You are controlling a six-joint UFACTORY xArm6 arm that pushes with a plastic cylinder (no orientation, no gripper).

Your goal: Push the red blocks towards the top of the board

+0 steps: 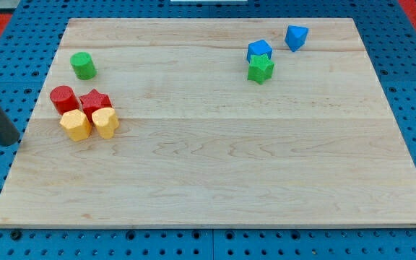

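Observation:
A red cylinder (63,98) and a red star (94,102) sit side by side at the board's left. Touching their lower sides are a yellow hexagon-like block (74,124) and a second yellow block (105,121). A green cylinder (83,65) stands just above the red cylinder, apart from it. My dark rod slants in from the view's left edge. My tip (9,141) is at the board's left edge, left of and slightly below the red and yellow cluster, touching no block.
At the top right, a blue block (259,50) touches a green star (261,69) below it, and another blue block (296,37) lies a little further right. The wooden board (215,180) rests on a blue pegboard.

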